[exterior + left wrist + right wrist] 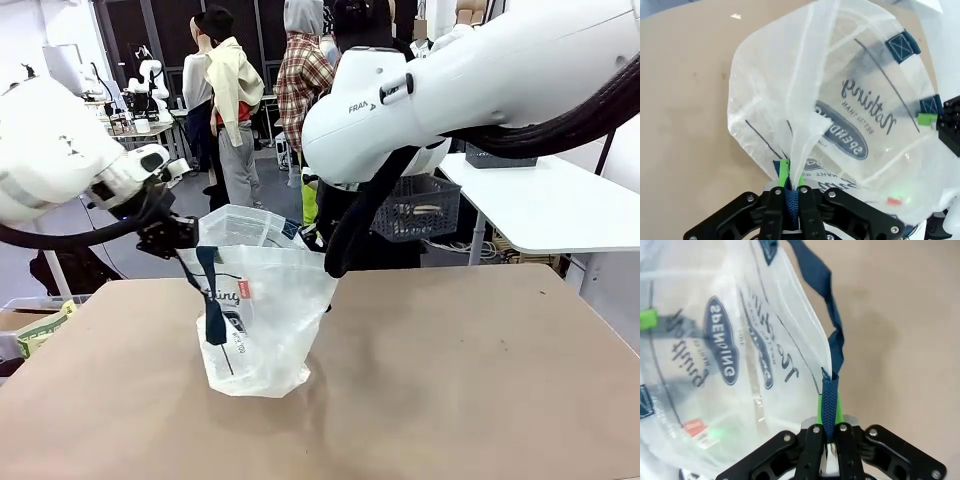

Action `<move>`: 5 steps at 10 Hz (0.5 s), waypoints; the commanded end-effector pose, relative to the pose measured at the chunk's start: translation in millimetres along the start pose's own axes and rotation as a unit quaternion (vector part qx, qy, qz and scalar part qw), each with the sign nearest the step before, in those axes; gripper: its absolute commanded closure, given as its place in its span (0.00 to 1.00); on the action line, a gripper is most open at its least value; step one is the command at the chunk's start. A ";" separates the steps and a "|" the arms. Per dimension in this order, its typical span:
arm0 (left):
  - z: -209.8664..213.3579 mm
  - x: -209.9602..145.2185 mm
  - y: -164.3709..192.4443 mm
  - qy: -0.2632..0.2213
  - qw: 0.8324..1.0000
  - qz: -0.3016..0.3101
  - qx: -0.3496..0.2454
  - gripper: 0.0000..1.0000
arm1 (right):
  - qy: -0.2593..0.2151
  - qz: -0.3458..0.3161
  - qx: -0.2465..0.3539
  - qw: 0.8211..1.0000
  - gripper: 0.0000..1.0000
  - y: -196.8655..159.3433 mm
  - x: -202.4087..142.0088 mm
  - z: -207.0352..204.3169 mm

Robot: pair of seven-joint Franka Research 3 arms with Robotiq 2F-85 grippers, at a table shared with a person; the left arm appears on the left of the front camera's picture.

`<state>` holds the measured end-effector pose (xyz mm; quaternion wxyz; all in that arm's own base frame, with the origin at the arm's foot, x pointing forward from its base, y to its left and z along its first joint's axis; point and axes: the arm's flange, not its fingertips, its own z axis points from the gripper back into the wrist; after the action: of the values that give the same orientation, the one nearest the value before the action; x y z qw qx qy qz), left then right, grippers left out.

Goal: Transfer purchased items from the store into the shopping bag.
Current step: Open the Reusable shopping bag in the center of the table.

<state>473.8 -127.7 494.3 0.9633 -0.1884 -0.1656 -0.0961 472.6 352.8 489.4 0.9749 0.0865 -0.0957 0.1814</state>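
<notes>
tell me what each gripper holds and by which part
The shopping bag, by its navy handles: left gripper shut on one, right gripper on the other, across the mouth.

White arms [480, 70]; black cables [360, 215]; black right gripper [827, 427], green pads [839, 410].

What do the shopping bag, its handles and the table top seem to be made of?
The shopping bag is probably thin plastic film: translucent, slightly glossy and crinkled, with the print showing through. The handles look like woven fabric webbing, dark navy and matt, with a ribbed weave and stitched crosses. The table top is a smooth matt brown board, perhaps fibreboard; no grain shows.
</notes>
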 end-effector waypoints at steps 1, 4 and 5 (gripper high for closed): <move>12.0 -25.2 18.7 -0.018 1.000 -0.006 -0.011 1.00 | 0.002 -0.037 -0.037 0.999 1.00 1.1 3.3 -2.6; 24.0 -37.6 42.6 -0.022 0.999 0.015 -0.018 1.00 | -0.007 -0.064 -0.047 0.997 1.00 -3.1 -5.2 -2.7; 18.3 -31.3 38.8 -0.024 0.999 0.012 -0.023 1.00 | -0.006 -0.064 -0.047 0.997 1.00 2.9 -10.9 -0.7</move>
<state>445.9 -81.7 489.9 0.9593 -0.2046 -0.1793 -0.0759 471.8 355.2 488.5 0.9846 0.0736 -0.0994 0.1236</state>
